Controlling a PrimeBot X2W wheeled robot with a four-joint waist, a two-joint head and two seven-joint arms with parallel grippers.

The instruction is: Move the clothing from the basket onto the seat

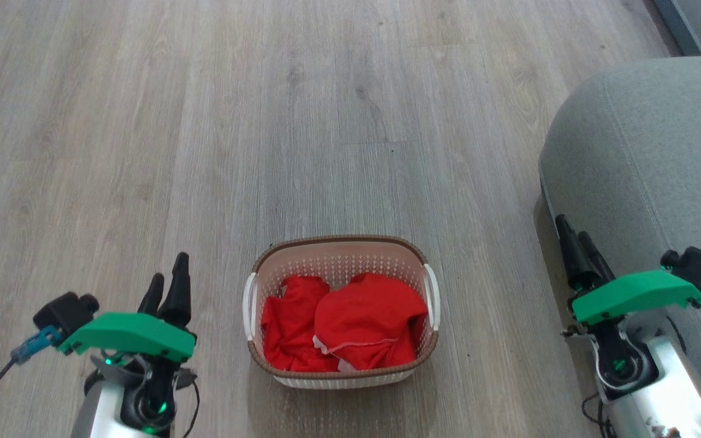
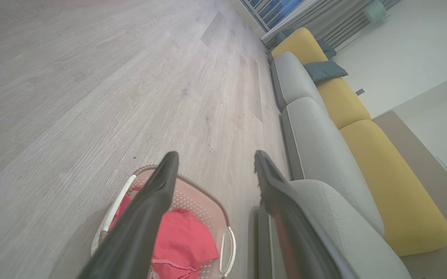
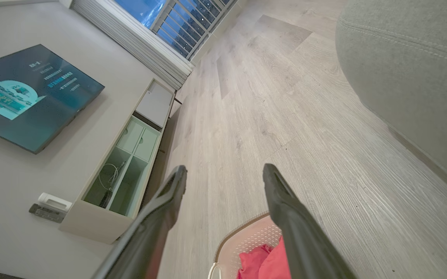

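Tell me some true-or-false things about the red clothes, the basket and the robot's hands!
1. The red clothing lies inside the basket. True.
2. The basket stands on top of the seat. False: it stands on the wooden floor, beside the seat.
3. The left hand holds a red piece. False: it is open and empty, off to the side of the basket.
4. The right hand is open, with nothing between its fingers. True.
5. The seat is on the robot's right of the basket. True.
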